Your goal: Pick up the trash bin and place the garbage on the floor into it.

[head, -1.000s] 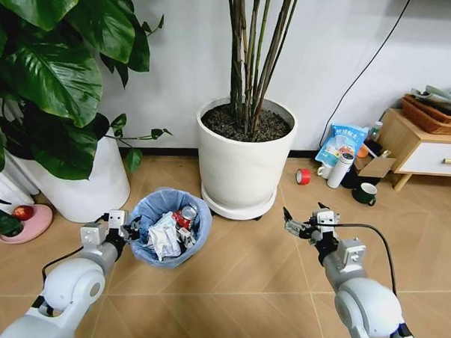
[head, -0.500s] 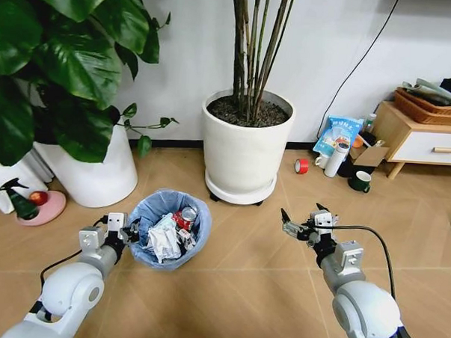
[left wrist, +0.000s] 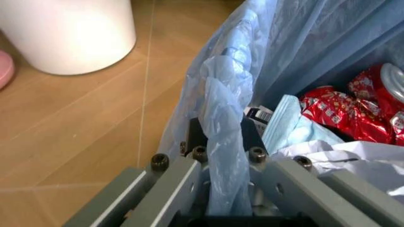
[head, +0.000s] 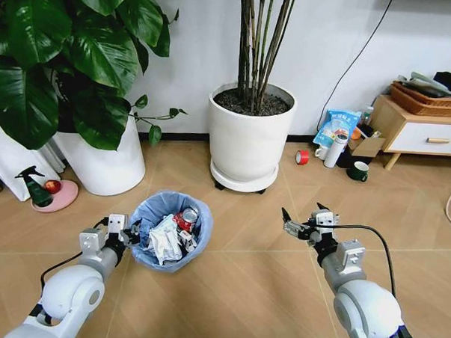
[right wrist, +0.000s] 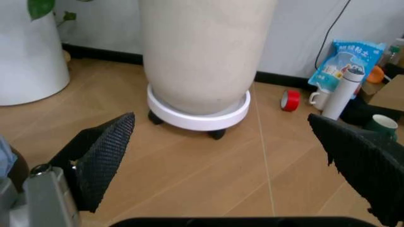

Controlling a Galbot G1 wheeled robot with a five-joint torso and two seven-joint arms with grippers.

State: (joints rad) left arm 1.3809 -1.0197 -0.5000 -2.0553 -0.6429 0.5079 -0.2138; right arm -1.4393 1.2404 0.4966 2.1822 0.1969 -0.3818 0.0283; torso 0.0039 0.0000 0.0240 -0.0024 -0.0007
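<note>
Since a second ago your whole head view has shifted: the pots and the cabinet now sit farther off and more floor (head: 243, 289) shows ahead, so the camera has moved, not the things. Both arms keep the same pose in front of you.

Your left gripper (head: 130, 234) is clamped on the near-left rim of the trash bin (head: 170, 230); in the left wrist view its fingers (left wrist: 180, 182) pinch the folded light-blue bag (left wrist: 221, 118) on either side. The bin holds the garbage (head: 166, 237): crumpled white paper, a crushed red can (head: 186, 216) and a red wrapper (left wrist: 341, 116).

Your right gripper (head: 298, 221) hangs over bare floor to the right of the bin, well apart from it, jaws spread wide and holding nothing. Its dark mesh pads (right wrist: 104, 153) frame the big white pot (right wrist: 198, 52) on its wheeled saucer. A red tape roll (head: 303, 157) lies near the wall beside a blue snack bag (head: 338, 127).
</note>
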